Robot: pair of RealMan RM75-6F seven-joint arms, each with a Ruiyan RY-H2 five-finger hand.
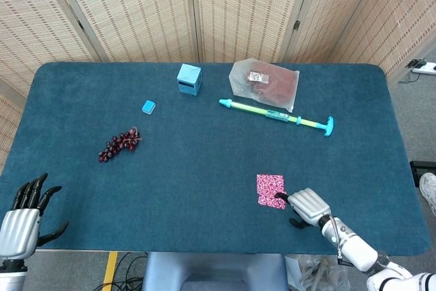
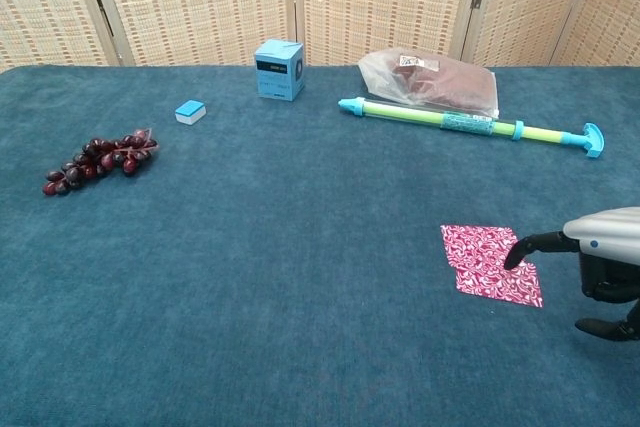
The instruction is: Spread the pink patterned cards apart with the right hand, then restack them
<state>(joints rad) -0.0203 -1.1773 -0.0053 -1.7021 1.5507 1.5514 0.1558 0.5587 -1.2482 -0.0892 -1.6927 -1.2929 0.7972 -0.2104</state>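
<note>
The pink patterned cards (image 2: 490, 264), fanned slightly on the blue felt surface (image 2: 280, 277), are pressed by one extended fingertip (image 2: 514, 258) of the right robot hand (image 1: 307, 205); nothing is gripped.

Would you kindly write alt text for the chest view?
The right hand presses one fingertip on pink patterned cards fanned slightly on a blue table. Farther back lie grapes, a blue box, a water pump toy and a bagged item.
</note>
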